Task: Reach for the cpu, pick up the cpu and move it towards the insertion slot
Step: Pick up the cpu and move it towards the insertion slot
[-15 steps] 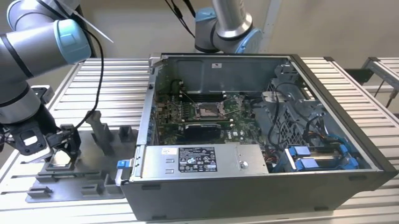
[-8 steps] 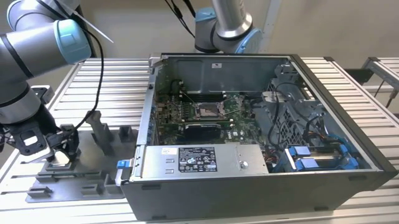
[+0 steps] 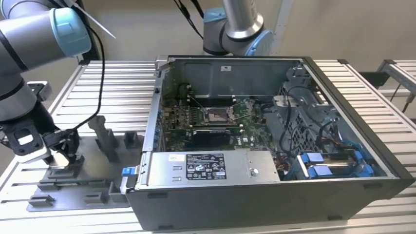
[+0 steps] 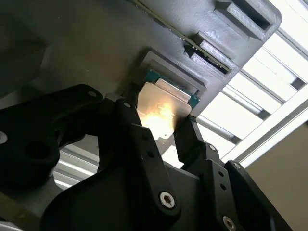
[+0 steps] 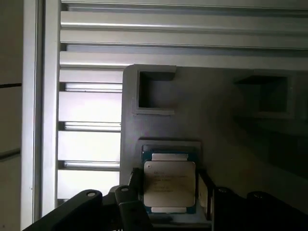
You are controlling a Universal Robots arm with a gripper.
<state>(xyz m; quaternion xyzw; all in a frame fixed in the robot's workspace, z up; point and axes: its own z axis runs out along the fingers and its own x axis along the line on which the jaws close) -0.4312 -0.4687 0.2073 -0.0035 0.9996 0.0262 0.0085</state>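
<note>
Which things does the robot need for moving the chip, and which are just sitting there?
Needed: chip in its grey holder; tool at the chip; socket on the green board.
Just there: power box; blue clips; grey posts; black cable.

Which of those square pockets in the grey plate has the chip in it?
The pocket at the gripper holds the cpu; the two farther pockets sit empty.

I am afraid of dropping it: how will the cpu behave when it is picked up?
Probably stiff and light: the cpu is a thin flat plate. Its shiny metal face may be slippery. Being square, it should not roll.
</note>
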